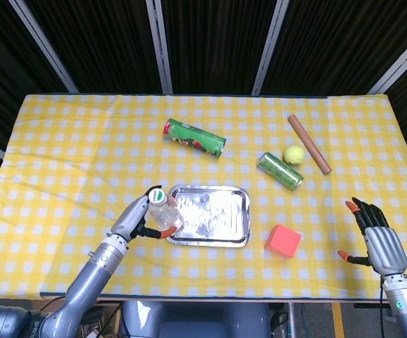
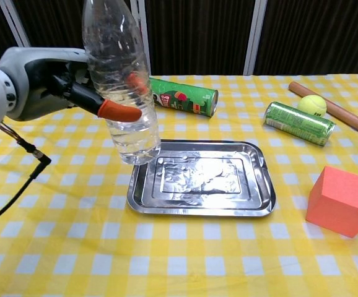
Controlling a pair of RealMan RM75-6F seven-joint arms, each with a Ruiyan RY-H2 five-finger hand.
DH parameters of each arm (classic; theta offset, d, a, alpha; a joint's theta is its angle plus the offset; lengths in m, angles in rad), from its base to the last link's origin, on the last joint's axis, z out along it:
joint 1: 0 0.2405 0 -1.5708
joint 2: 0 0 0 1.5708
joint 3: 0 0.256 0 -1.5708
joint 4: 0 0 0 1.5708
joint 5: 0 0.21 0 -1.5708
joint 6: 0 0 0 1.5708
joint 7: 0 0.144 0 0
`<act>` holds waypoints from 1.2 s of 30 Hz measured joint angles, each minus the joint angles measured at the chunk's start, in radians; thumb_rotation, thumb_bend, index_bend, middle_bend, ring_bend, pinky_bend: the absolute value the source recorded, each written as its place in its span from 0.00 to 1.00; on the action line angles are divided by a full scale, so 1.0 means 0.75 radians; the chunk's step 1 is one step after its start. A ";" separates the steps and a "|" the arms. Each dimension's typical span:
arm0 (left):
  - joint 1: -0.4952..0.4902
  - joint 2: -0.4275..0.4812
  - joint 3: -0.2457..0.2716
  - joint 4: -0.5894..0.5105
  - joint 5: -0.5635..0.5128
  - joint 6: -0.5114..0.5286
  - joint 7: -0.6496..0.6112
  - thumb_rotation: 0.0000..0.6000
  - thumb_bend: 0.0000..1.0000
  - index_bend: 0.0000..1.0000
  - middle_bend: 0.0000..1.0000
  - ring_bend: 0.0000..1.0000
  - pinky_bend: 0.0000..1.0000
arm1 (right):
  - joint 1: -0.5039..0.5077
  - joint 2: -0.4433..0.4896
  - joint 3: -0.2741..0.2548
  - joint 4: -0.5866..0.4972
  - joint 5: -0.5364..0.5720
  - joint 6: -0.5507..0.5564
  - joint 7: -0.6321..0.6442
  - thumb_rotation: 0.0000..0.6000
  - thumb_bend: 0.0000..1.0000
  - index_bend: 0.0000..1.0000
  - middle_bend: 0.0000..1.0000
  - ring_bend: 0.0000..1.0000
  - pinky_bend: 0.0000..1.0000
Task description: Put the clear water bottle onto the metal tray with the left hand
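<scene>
The clear water bottle [image 2: 120, 93] was gripped upright by the fingers [image 2: 118, 111] of the left hand [image 2: 43, 83], its base over the left rim of the metal tray [image 2: 200, 207]. Far right, the right hand [image 1: 376, 239] was held with fingers spread, empty.

On the yellow-checked surface [image 1: 70, 155] lie a green chip tube [image 1: 193, 137], green can [image 1: 280, 170], tennis ball [image 1: 293, 155], wooden rod [image 1: 309, 144] and red block [image 1: 283, 241].
</scene>
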 measured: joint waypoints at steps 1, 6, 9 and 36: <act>-0.008 -0.041 -0.001 0.013 0.009 0.012 0.004 1.00 0.42 0.52 0.49 0.04 0.06 | 0.000 0.000 -0.001 0.000 -0.001 0.001 -0.003 1.00 0.05 0.05 0.00 0.00 0.00; -0.079 -0.238 -0.022 0.082 0.018 0.065 0.072 1.00 0.42 0.53 0.49 0.04 0.06 | 0.003 -0.005 -0.003 0.004 -0.002 -0.006 -0.012 1.00 0.05 0.05 0.00 0.00 0.00; -0.158 -0.395 -0.064 0.144 -0.012 0.080 0.122 1.00 0.43 0.52 0.49 0.04 0.06 | 0.004 -0.007 -0.005 0.007 -0.004 -0.007 -0.013 1.00 0.05 0.05 0.00 0.00 0.00; 0.156 0.172 0.030 -0.116 0.126 0.221 0.041 1.00 0.43 0.52 0.49 0.04 0.06 | -0.001 -0.004 -0.011 -0.008 -0.006 -0.002 -0.021 1.00 0.05 0.05 0.00 0.00 0.00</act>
